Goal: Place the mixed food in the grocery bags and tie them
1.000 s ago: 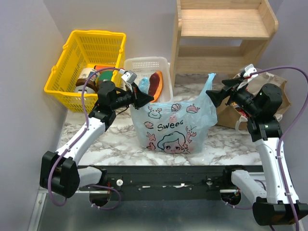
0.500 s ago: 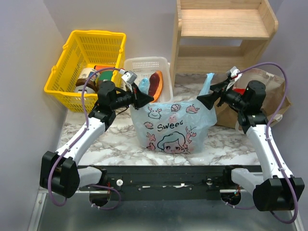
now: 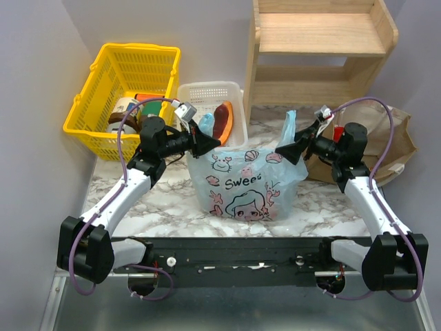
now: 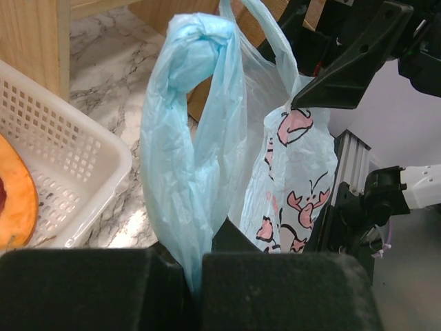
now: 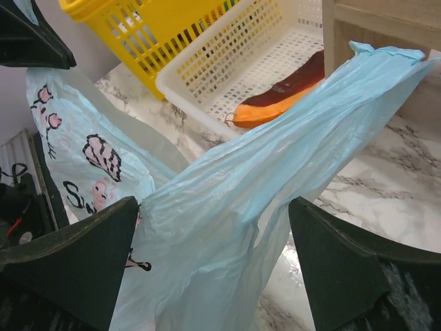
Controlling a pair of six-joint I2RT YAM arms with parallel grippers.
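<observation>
The light-blue bag (image 3: 247,181) with cartoon prints stands mid-table, bulging; no food shows through it. My left gripper (image 3: 213,143) is shut on the bag's left handle, which rises knotted above the jaws in the left wrist view (image 4: 196,131). My right gripper (image 3: 285,147) is open at the bag's upper right. In the right wrist view its fingers (image 5: 76,265) stand wide apart either side of the right handle (image 5: 275,172), not touching it. The tan-brown bag (image 3: 394,145) lies at the right behind the right arm.
A yellow mesh basket (image 3: 124,83) with jars stands at the back left. A white slotted tray (image 3: 207,93) behind the blue bag holds the purple-and-orange wedge (image 3: 222,121). A wooden shelf (image 3: 320,48) stands at the back right.
My right arm has swung left from beside the brown bag to the blue bag's right handle, which now lies between its open fingers. The left arm has not moved.
</observation>
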